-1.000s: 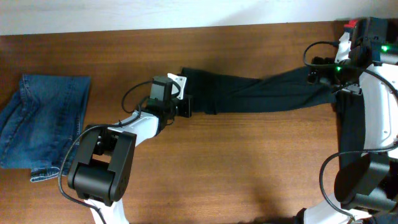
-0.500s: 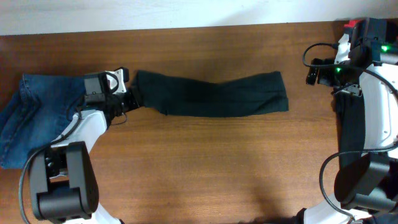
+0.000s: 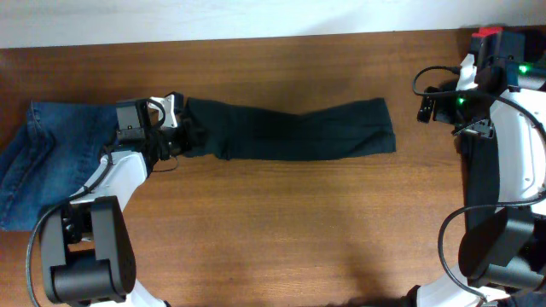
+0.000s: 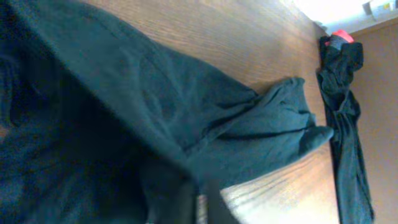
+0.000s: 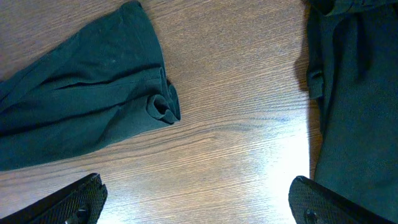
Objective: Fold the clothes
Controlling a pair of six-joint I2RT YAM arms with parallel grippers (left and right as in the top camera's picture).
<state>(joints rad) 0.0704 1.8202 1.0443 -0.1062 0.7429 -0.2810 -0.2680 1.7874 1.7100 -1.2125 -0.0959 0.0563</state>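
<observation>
The black T-shirt [image 3: 290,132] lies folded into a long band across the middle of the table. Its left end reaches my left gripper [image 3: 182,135], which is shut on the T-shirt's fabric there. In the left wrist view the dark T-shirt [image 4: 155,112] fills most of the picture, and the left gripper [image 4: 200,208] shows pressed together at the bottom edge. My right gripper [image 3: 426,104] hovers off the shirt's right end. In the right wrist view the right gripper [image 5: 202,205] is wide open over bare wood, with the T-shirt's rolled end [image 5: 81,106] up to the left.
Blue denim jeans [image 3: 60,170] lie at the table's left edge, just behind the left gripper. A strip of dark cloth [image 5: 348,93] runs along the right side by the right arm. The table's far edge meets a white wall.
The left gripper has pulled the T-shirt a long way left, towards the jeans. In the last half second it edged slightly right onto the shirt's end. The right arm stayed put.
</observation>
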